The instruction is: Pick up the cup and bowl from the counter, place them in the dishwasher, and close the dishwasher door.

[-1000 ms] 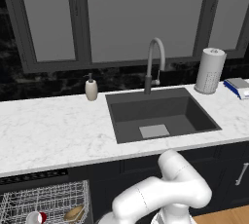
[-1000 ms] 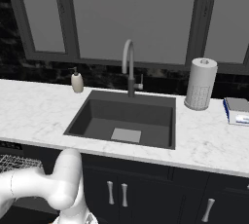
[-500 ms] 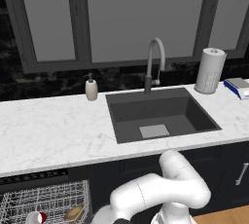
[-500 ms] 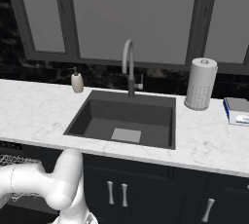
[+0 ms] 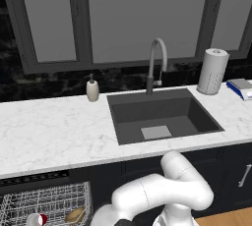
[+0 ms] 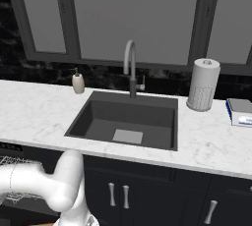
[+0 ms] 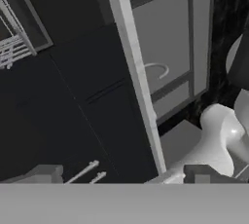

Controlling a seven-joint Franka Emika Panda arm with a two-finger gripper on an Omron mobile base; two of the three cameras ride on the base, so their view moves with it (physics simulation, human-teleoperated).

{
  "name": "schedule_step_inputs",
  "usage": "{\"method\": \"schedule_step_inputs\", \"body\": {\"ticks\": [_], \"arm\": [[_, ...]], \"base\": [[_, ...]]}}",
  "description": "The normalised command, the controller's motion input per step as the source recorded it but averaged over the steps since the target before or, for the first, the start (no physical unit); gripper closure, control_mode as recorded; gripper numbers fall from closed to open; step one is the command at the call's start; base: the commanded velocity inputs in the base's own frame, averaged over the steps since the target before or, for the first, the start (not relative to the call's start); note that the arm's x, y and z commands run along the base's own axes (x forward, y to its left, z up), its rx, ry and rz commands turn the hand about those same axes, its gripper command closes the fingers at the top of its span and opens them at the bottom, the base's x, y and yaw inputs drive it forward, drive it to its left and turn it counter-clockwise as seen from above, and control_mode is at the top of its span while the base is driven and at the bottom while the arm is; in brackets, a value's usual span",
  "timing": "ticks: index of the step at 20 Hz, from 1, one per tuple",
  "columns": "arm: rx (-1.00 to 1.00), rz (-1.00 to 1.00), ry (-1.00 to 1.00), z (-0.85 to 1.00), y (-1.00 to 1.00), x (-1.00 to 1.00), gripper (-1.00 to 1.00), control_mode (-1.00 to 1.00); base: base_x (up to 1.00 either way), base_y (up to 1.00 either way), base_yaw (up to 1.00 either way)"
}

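The red cup [image 5: 38, 218] lies in the dishwasher's white wire rack [image 5: 47, 203] at the lower left, and the tan bowl [image 5: 75, 215] sits beside it on the right. The dishwasher [image 5: 34, 178] stands open under the white marble counter [image 5: 49, 131]. A corner of the rack [image 6: 14, 170] also shows in the right base view. My arm bends down and left below the counter edge. In the hand view my gripper [image 7: 125, 174] is open with nothing between its fingertips [image 7: 44, 173], facing dark cabinet fronts and a corner of the rack [image 7: 9, 47]. The dishwasher door is out of view.
A dark sink [image 5: 162, 114] with a grey faucet [image 5: 156, 65] is cut into the counter. A beige soap dispenser [image 5: 92, 89] stands at the back, and a paper towel roll [image 5: 212, 71] and a blue box [image 5: 241, 88] stand at the right. Dark cabinets [image 6: 147, 195] run below.
My arm has moved slightly higher and further left beside the rack. The cup and bowl have not moved, and the gripper has stayed open.
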Motion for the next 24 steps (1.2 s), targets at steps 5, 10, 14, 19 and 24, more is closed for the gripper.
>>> {"method": "schedule_step_inputs", "body": {"ticks": [5,10,14,19,24], "arm": [[-0.04,0.25,-0.47,-0.22,-0.06,1.00,-1.00,-1.00],[0.00,0.23,-0.23,-0.55,-0.17,1.00,-1.00,-1.00],[0.00,0.23,-0.12,-0.47,-0.18,1.00,-1.00,-1.00],[0.00,0.26,-0.04,-0.38,-0.06,1.00,-1.00,-1.00],[0.00,0.26,-0.03,-0.25,-0.10,1.00,-1.00,-1.00]], "base": [[0.00,0.00,0.00],[0.00,0.00,0.00],[0.00,0.00,0.00],[0.00,0.00,0.00],[0.00,0.00,0.00]]}}
